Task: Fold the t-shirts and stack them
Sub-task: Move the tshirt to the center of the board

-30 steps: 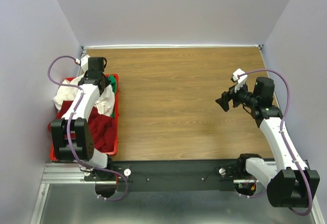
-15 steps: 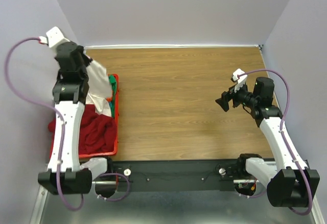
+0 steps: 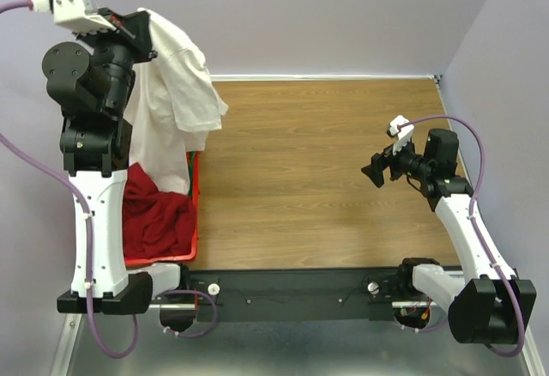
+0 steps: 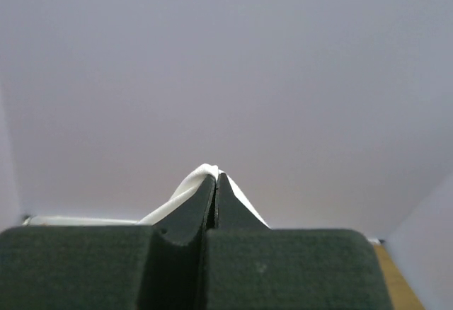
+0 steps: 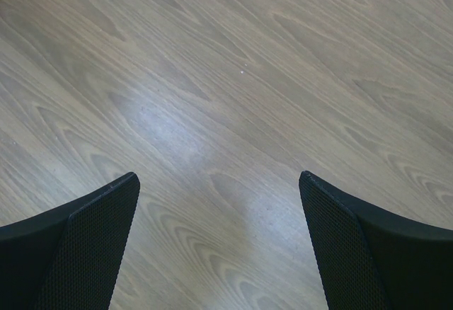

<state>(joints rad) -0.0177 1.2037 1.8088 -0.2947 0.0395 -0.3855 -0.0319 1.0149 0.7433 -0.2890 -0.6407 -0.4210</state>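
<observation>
My left gripper (image 3: 144,22) is raised high at the far left and is shut on the white t-shirt (image 3: 176,93), which hangs down from it toward the basket. In the left wrist view the closed gripper (image 4: 214,177) pinches a fold of the white cloth (image 4: 185,186) against the bare wall. A dark red t-shirt (image 3: 157,217) lies bunched in the red basket (image 3: 195,213). Other shirts are hidden. My right gripper (image 3: 375,172) is open and empty above the wooden table (image 3: 317,178) at the right; its wrist view shows the open gripper (image 5: 219,182) over bare wood.
The red basket stands at the table's left edge beside the left arm. Lilac walls close in the table at the back and both sides. A black rail (image 3: 292,294) runs along the near edge between the arm bases.
My left arm has risen steeply from the basket, lifting the white t-shirt out and up; the dark red shirt stays in the basket. The right arm has not moved.
</observation>
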